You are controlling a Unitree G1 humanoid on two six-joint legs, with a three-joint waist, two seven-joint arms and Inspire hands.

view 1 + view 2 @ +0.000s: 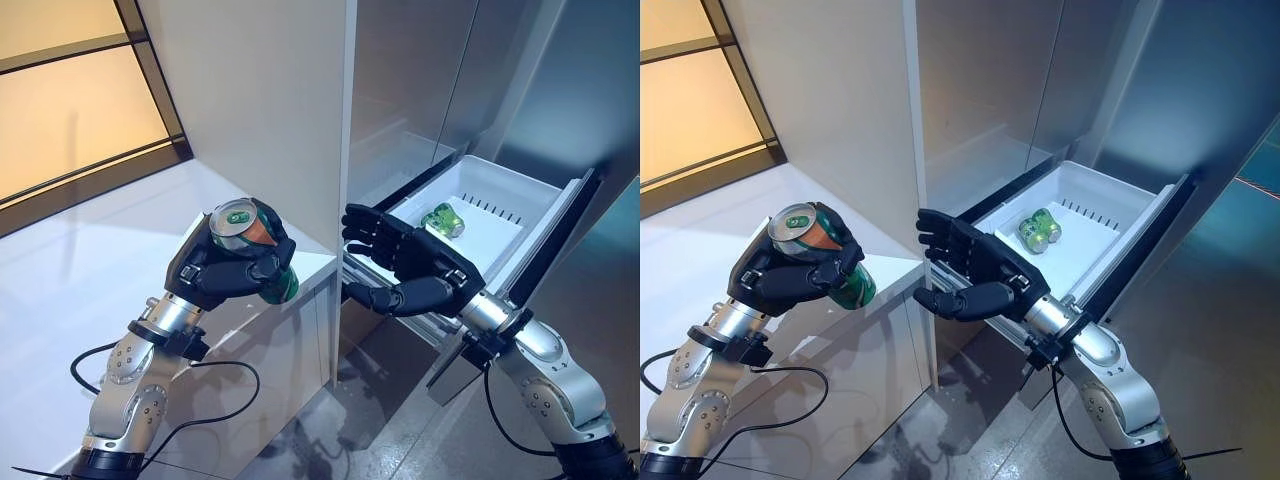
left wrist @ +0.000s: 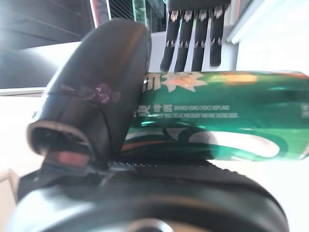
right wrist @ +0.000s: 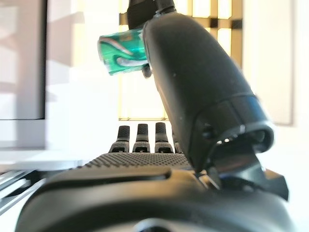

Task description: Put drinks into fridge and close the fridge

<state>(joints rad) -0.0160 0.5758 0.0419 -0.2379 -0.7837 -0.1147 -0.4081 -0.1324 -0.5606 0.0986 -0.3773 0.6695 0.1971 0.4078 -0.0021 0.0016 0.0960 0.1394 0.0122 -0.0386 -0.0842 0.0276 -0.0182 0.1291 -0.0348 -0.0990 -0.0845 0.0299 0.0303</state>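
Observation:
My left hand (image 1: 225, 272) is shut on a green can (image 1: 243, 226) with a silver top, held tilted above the white counter, left of the fridge. The can also shows in the left wrist view (image 2: 227, 116), pinned under the thumb (image 2: 96, 92). My right hand (image 1: 410, 265) is open, palm toward the can, fingers straight, in front of the pulled-out white fridge drawer (image 1: 505, 185). Green cans (image 1: 443, 220) lie inside the drawer. In the right wrist view the held can (image 3: 120, 52) shows beyond my open right hand (image 3: 145, 159).
A white counter (image 1: 120, 220) runs along the left with a tall white panel (image 1: 260, 90) behind it. The grey fridge doors (image 1: 520, 80) stand above the drawer. A dark-framed window (image 1: 70, 90) is at the far left.

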